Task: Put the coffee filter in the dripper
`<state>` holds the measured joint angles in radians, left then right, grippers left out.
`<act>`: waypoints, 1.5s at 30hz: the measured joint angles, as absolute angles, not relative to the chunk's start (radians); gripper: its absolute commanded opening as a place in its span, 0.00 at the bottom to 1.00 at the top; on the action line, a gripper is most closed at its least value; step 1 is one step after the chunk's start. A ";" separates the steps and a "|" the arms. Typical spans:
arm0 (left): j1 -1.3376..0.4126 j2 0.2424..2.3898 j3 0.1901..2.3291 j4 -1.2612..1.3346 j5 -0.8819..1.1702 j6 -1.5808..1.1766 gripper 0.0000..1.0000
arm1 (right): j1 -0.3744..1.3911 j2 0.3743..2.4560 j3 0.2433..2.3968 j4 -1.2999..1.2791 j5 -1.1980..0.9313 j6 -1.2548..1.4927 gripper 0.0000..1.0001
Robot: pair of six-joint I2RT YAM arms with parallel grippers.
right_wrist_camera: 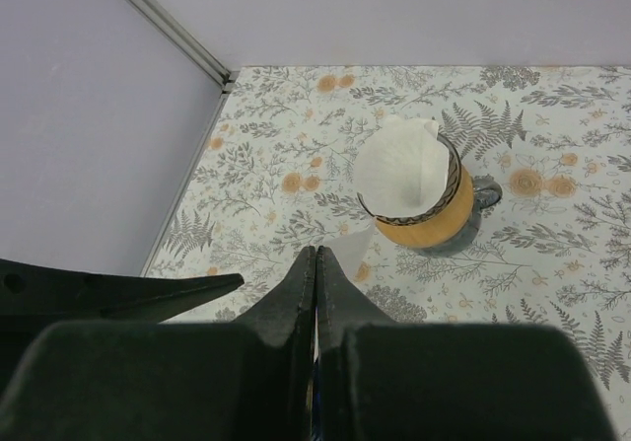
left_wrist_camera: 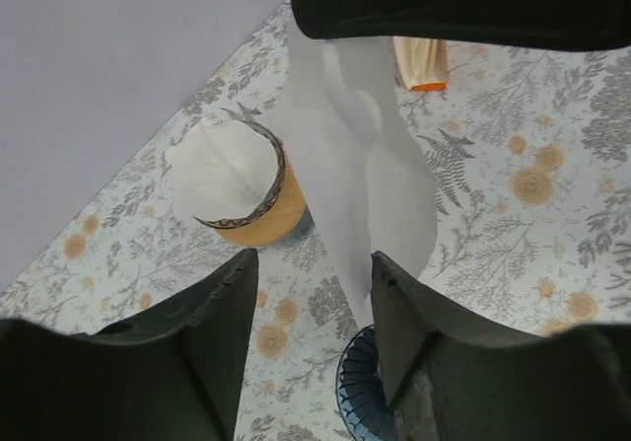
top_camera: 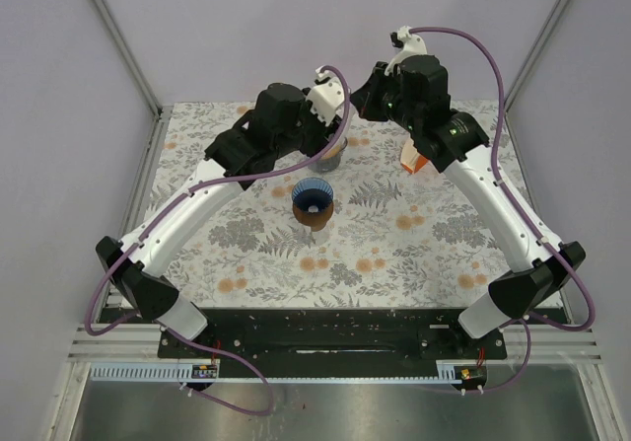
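A white paper coffee filter (left_wrist_camera: pixel 360 155) hangs from my right gripper (right_wrist_camera: pixel 315 254), whose jaws are pressed shut on it; a corner of the paper (right_wrist_camera: pixel 351 248) shows just past the fingertips. My left gripper (left_wrist_camera: pixel 311 263) is open, and the filter's lower tip lies against its right finger (left_wrist_camera: pixel 399 303). The blue ribbed dripper (top_camera: pixel 313 200) stands mid-table on a brown base, and it also shows in the left wrist view (left_wrist_camera: pixel 363 394) just under the filter's tip. Both grippers meet above the far middle of the table, behind the dripper.
A wooden-banded mug holding a stack of white filters (left_wrist_camera: pixel 237 186) stands behind the dripper; it also shows in the right wrist view (right_wrist_camera: pixel 418 192). An orange and white object (top_camera: pixel 414 159) lies at the far right. Frame posts stand at the table's far corners.
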<state>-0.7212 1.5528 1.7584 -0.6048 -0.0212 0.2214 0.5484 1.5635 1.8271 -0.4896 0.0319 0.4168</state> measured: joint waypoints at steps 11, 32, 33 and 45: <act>-0.727 1.578 1.758 -0.548 -0.121 0.249 0.31 | 0.548 1.555 1.808 -0.465 -0.024 0.442 0.00; -0.728 1.582 1.758 -0.525 -0.325 0.103 0.00 | 0.595 1.569 1.732 -0.380 -0.088 0.439 0.58; -0.728 1.582 1.758 -0.525 -0.330 0.096 0.00 | 0.602 1.569 1.723 -0.372 -0.089 0.439 0.58; -0.728 1.582 1.758 -0.545 -0.337 0.035 0.00 | 0.631 1.570 1.674 -0.323 -0.090 0.440 0.53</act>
